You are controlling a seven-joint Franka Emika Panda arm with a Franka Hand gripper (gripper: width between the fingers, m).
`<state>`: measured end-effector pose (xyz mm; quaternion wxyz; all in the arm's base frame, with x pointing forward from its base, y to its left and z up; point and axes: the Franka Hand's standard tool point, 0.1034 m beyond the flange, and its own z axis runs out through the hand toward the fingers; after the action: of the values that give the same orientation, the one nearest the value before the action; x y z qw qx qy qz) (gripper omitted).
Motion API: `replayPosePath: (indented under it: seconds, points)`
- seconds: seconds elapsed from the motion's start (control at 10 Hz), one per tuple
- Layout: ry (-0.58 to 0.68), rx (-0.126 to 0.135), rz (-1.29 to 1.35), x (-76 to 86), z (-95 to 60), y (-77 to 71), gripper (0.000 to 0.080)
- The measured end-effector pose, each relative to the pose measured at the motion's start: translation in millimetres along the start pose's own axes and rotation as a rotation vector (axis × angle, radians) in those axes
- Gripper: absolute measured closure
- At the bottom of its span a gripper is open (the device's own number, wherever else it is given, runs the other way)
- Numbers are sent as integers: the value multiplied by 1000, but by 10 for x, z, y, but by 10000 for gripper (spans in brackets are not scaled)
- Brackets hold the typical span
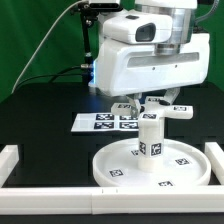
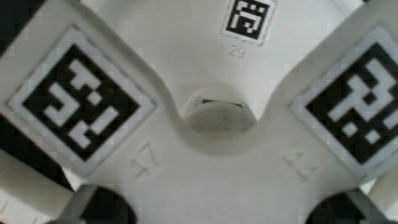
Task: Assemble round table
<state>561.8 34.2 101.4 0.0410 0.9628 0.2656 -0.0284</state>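
The large rimmed round disc (image 1: 180, 165) lies flat on the black table. The short thick leg (image 1: 150, 135) stands upright at its middle, tags on its side. A white cross-shaped part (image 1: 152, 110) with tagged arms sits on top of the leg. My gripper (image 1: 150, 102) reaches down from above and is closed around this part. In the wrist view the cross-shaped part (image 2: 196, 160) fills the frame, with an open rounded notch between two arms and big tags on its arms. It sits between my dark fingers (image 2: 89, 207). My gripper (image 2: 217, 208) is shut on it.
The marker board (image 1: 100, 122) lies behind the disc toward the exterior view's left. White walls border the table at the left (image 1: 10, 160), the front (image 1: 60, 205) and the right (image 1: 215, 150). A green backdrop stands behind.
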Motion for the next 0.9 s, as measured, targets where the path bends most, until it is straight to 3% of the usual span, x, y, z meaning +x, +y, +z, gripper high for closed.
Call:
replayPosePath:
  seconds: [0.2, 0.3, 0.5, 0.9]
  points:
    - [38, -11, 156, 9, 3, 12, 354]
    - [60, 2, 341, 9, 7, 6, 354]
    - [81, 52, 726, 35, 5, -34, 354]
    - [76, 71, 921, 40, 4, -46, 354]
